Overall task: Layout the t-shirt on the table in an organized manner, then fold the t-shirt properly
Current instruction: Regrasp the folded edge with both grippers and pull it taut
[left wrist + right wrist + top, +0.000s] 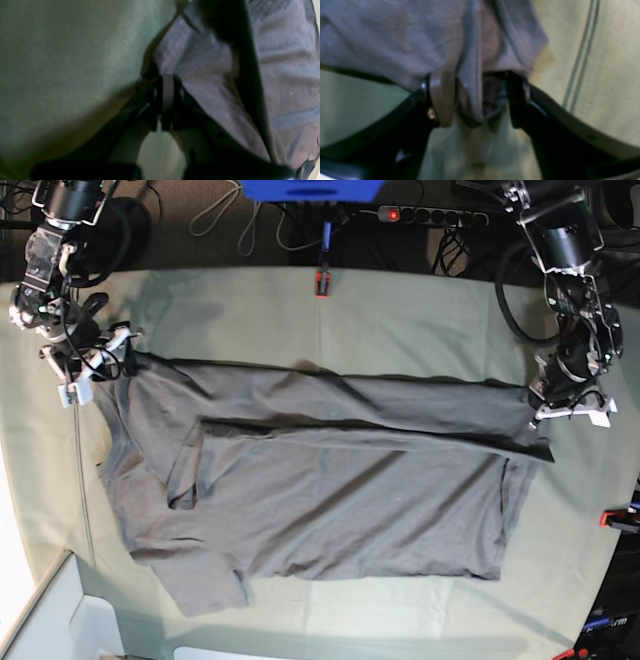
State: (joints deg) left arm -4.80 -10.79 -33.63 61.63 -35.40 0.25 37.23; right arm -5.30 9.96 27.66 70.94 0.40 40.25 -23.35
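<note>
Two grippers meet the t-shirt (330, 480) on the tabletop (420, 310). Left gripper (168, 100) has its jaws clamped on the hem. Right gripper (475, 100) has its jaws spread wide around a fold.

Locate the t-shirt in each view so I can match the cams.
Left wrist: t-shirt fills the right half; left hand shut on its edge at centre.
Right wrist: t-shirt across the upper left and centre; a fold hangs between the open right hand fingers.
Base: t-shirt spread across the middle, hands at both far corners.
Shared landmark: the pale green table cloth beside the shirt edge.
</note>
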